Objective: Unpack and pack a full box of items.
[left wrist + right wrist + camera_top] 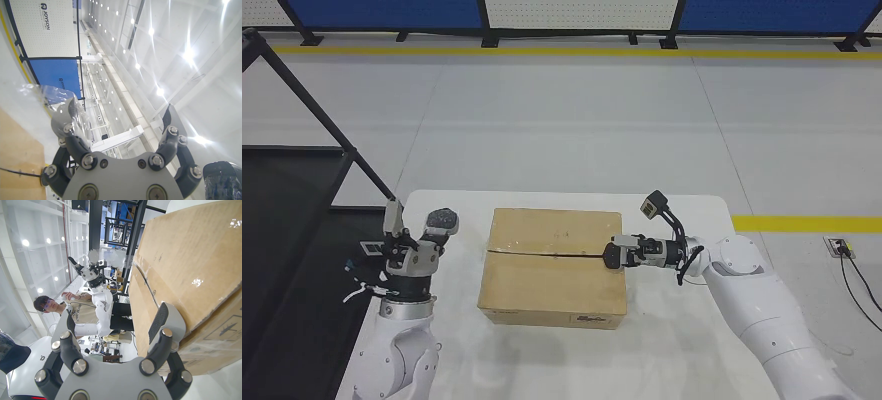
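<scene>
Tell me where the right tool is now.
In the top view the right tool sits open at the right edge of the cardboard box, level with its lid seam, over the right half of the white table.

The box (554,265) sits in the middle of the table (682,215). The left gripper (418,222) stands to the box's left, apart from it, near the table's left edge. The right gripper (608,255) is at the box's right side, level with its top, one finger (160,321) just beside the top edge.
</scene>
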